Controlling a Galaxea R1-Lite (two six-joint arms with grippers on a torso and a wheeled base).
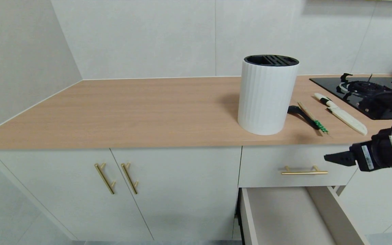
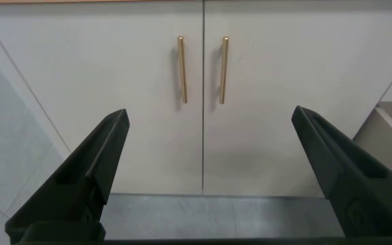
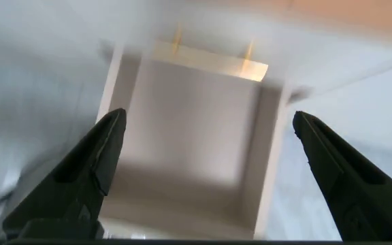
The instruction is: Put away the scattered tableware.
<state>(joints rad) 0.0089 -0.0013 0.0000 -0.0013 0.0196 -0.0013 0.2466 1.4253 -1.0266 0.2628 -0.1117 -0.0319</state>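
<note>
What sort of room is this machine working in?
Most likely a home kitchen: a wooden countertop carries a gas hob at its right end, a knife and chopsticks lie beside a white utensil holder, and a drawer stands open under the counter.

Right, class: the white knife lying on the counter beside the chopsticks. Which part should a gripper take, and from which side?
Grip the handle of the knife, coming down from above. It lies flat on the counter, so probably only a top approach gets fingers either side of it, and the handle looks thicker than the thin blade.
</note>
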